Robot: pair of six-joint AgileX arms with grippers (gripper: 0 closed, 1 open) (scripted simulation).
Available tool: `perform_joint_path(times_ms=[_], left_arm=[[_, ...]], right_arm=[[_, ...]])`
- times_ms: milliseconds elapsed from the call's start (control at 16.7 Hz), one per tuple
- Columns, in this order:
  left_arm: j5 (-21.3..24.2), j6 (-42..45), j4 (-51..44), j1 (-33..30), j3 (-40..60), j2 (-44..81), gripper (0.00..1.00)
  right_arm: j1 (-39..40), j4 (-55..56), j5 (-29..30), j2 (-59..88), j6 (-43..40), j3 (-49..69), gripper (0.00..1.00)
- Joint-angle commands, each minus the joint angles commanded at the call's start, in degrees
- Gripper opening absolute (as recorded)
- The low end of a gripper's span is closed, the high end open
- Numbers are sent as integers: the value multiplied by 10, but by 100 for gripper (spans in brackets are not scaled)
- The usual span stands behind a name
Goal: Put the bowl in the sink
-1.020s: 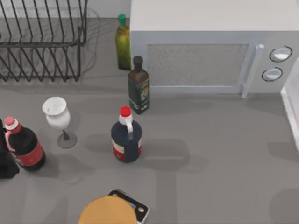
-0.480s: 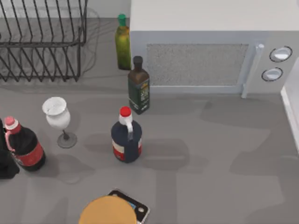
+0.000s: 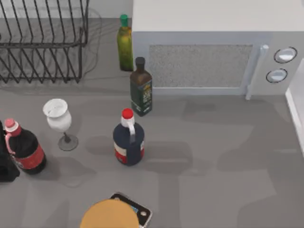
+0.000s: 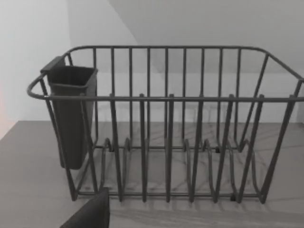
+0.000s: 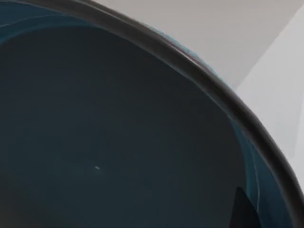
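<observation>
Close up, bowl [image 5: 118,142] with dark teal inside, nothing in it, dish rack [image 4: 166,128] unloaded, gripper state unclear.

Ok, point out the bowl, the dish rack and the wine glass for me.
bowl [image 5: 118,133]: right wrist view, on its dark teal inside.
dish rack [image 4: 166,99]: left wrist view, on the front top rail.
wine glass [image 3: 57,116]: top view, on the white cup.

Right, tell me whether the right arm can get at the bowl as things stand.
Probably yes: in the right wrist view the bowl sits right against the camera, its teal inside and dark rim very close, with nothing in between.
</observation>
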Motion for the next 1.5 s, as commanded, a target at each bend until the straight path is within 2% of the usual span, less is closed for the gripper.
perform_joint_path(times_ms=[240,540,720,960,1500], left_arm=[[0,0,0,0,0,0,100],[0,0,0,0,0,0,100],[0,0,0,0,0,0,100],[0,0,0,0,0,0,100],[0,0,0,0,0,0,100]], right_arm=[[19,166,-7,136,0,-16,0],[-21,344,7,319,-13,-49,0],[-52,384,11,362,-17,-55,0],[-54,386,11,364,-17,-55,0],[-54,386,11,364,-17,-55,68]])
